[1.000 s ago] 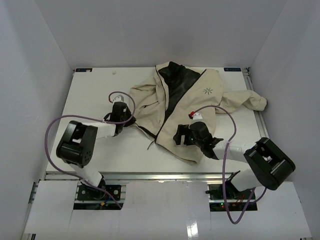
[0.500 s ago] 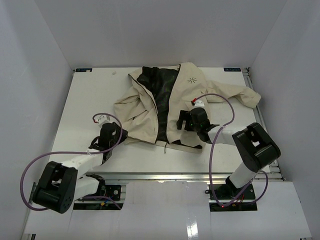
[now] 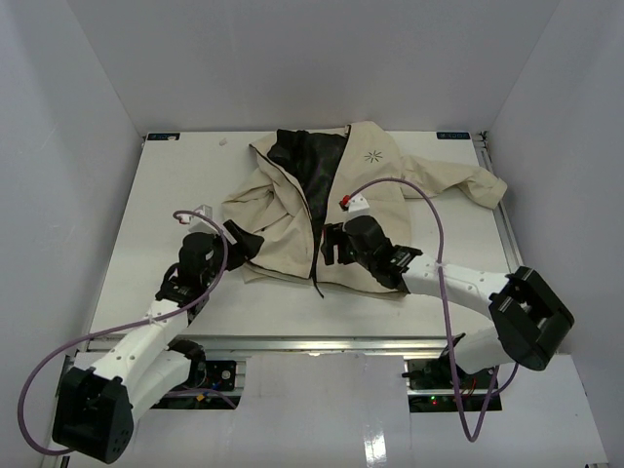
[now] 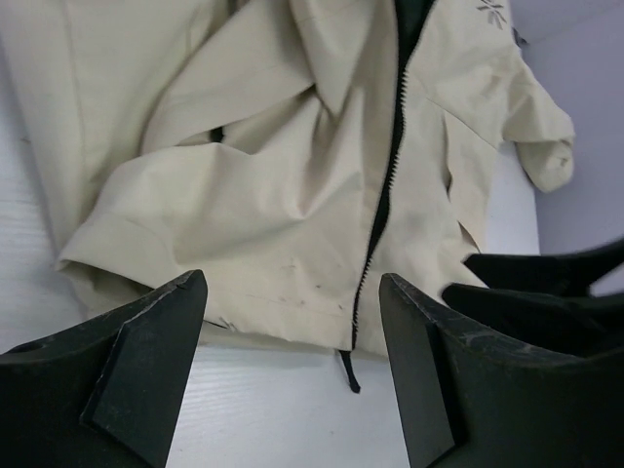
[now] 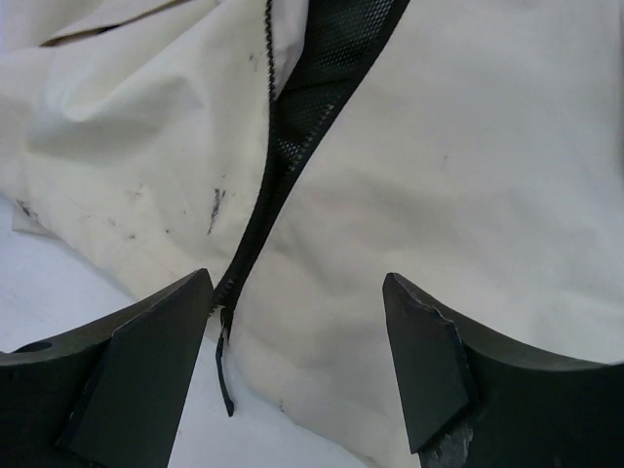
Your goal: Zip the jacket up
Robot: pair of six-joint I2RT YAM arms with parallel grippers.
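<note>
The cream jacket (image 3: 278, 219) lies flat on the table, front up. It gapes at the top and shows black lining (image 3: 310, 161). Its dark zipper (image 3: 314, 255) is joined only near the hem, with the pull tab (image 3: 318, 292) hanging onto the table. My left gripper (image 3: 246, 242) is open at the hem's left part; in its wrist view the hem (image 4: 283, 317) and the pull tab (image 4: 349, 375) lie between the fingers (image 4: 146, 366). My right gripper (image 3: 331, 248) is open just right of the zipper; the slider (image 5: 226, 314) sits by its left finger (image 5: 146, 375), and nothing is held.
The jacket's right sleeve (image 3: 473, 185) reaches toward the table's right edge (image 3: 502, 229). White walls enclose the table on three sides. The right arm's purple cable (image 3: 409, 190) arcs over the jacket's chest. Bare white tabletop (image 3: 166, 185) lies left of the jacket.
</note>
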